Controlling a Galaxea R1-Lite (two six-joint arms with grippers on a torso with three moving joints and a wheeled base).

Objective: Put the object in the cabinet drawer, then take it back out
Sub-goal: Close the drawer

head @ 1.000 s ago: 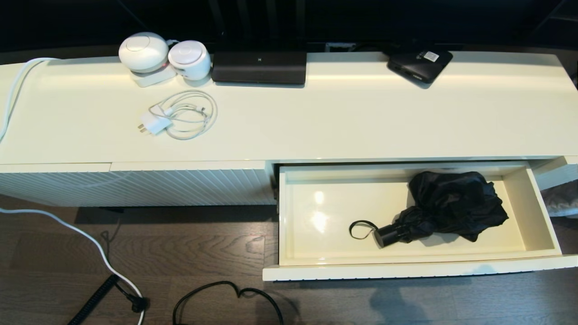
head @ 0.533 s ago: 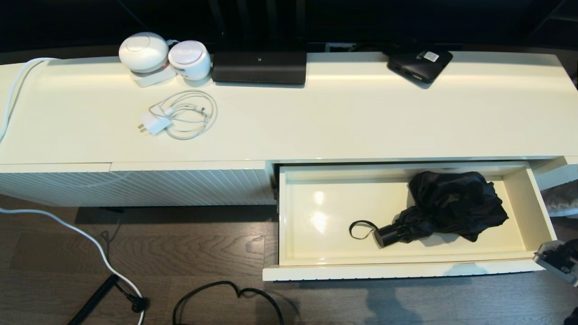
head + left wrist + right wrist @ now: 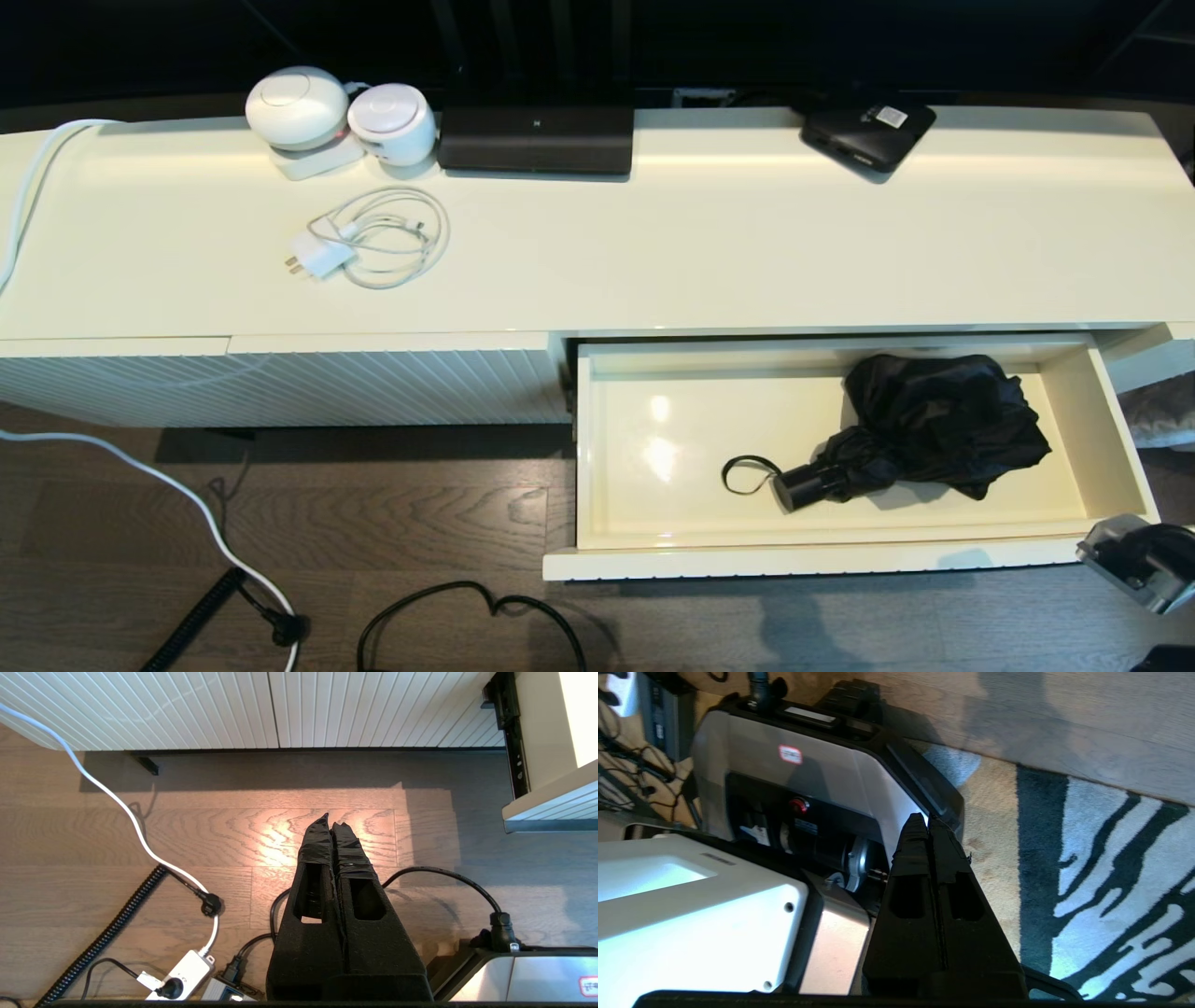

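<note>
1. the umbrella lay inside the open cabinet drawer, toward its right half: bunched fabric near the back wall, short handle pointing to the front left, wrist loop flat on the glossy floor. nothing was touching it.
2. change noted: a second earlier no arm showed in the head view. half a second earlier part of my right arm had entered at the lower right corner, just beside the drawer's front right corner. at this moment it sat slightly lower and further in, and the umbrella and drawer had not shifted.
3. i judged from this that the placing half of the task was done and that the right arm was starting toward the retrieval.
4. right end effector: fingers pressed together, holding nothing, pointed down over the robot base and a striped rug, well apart from the umbrella.
5. left end effector: fingers likewise pressed together and empty, hanging over the wooden floor in front of the ribbed cabinet front, near the drawer's left end. i took it for parked.
6. writing: the flat black box at the back of the worktop carried a white label, too small to read. the wide black device bore a small pale mark at centre, unreadable. a red-edged sticker on the robot base was also illegible.
</note>
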